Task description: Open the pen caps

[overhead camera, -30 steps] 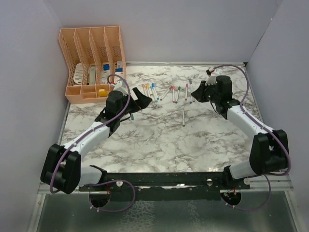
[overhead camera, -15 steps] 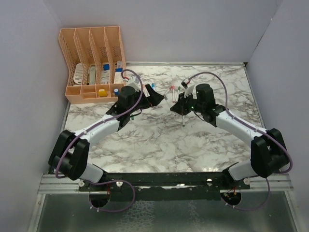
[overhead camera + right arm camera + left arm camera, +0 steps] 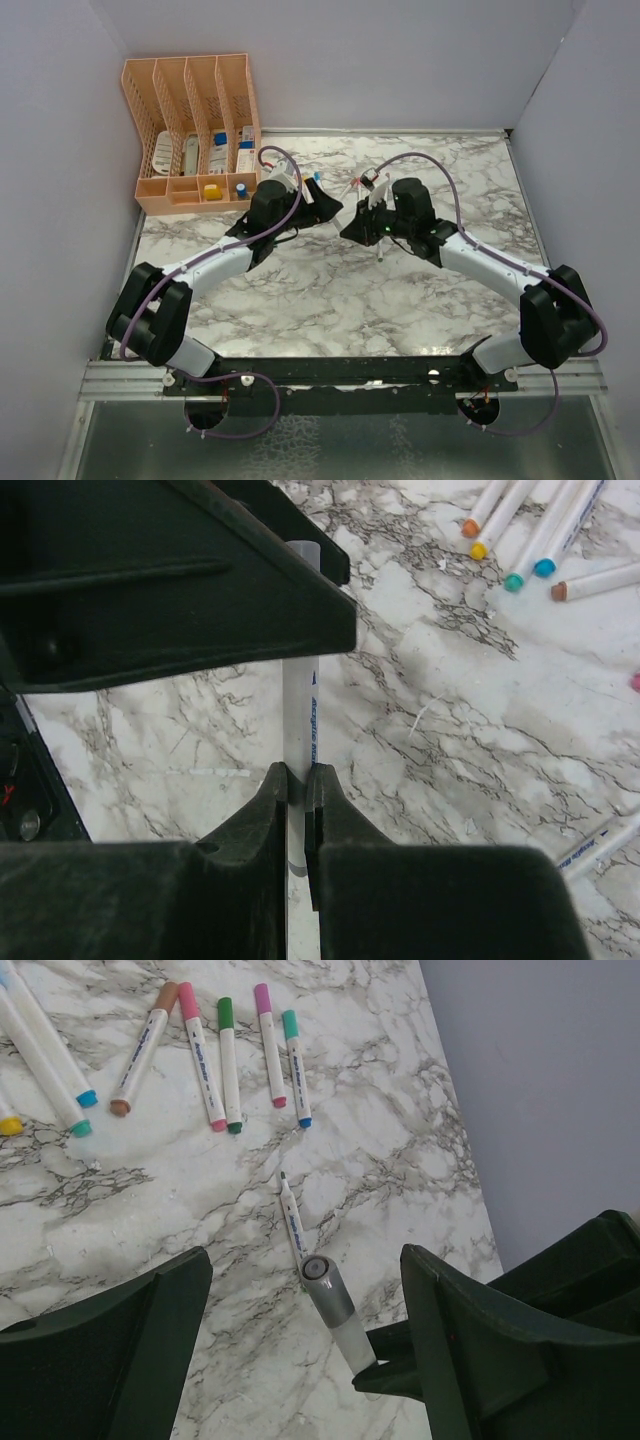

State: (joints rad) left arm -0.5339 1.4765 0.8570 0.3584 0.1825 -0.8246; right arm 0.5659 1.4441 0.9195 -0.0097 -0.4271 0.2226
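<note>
My right gripper (image 3: 297, 772) is shut on the white barrel of a pen (image 3: 299, 695) and holds it above the table. The pen's grey cap (image 3: 328, 1295) points up between the fingers of my left gripper (image 3: 305, 1257), which is open around it without touching. In the top view the two grippers meet over the table's middle, the left one (image 3: 327, 206) and the right one (image 3: 353, 229). A row of capped pens (image 3: 228, 1060) lies further back. An uncapped pen (image 3: 291, 1215) lies on the marble under the held one. A loose green cap lies by my left gripper.
A peach desk organiser (image 3: 192, 132) with small items stands at the back left. More pens (image 3: 520, 540) lie at the upper right of the right wrist view. One pen (image 3: 380, 246) lies alone near the right gripper. Grey walls close in the table.
Both arms have swung inward to the table's middle. My right gripper now holds a pen up, and my open left gripper has come around its capped end.
</note>
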